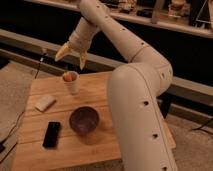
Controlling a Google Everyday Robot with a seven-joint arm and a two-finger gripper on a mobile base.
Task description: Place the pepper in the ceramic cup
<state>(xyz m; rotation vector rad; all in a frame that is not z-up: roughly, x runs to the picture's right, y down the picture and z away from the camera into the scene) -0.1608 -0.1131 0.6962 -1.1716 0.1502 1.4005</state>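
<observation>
The fingers (63, 51) of the gripper (71, 56) are spread apart and hold nothing; they hang above the cup (71, 83), clear of its rim. On the wooden worktop (102, 92), starting at the left, a small pale block (44, 103) lies near the edge, and a flat black phone (51, 134) lies nearer the front. Next comes the cup, a plain whitish one that narrows toward its base, standing upright toward the back of the worktop. The pepper (67, 77) sits in its mouth, a small orange-red piece showing just at the rim. A dark purple bowl (83, 120) rests in front of the cup, apart from it. The pale arm (135, 95) fills the right side, bending up and over toward the cup.
</observation>
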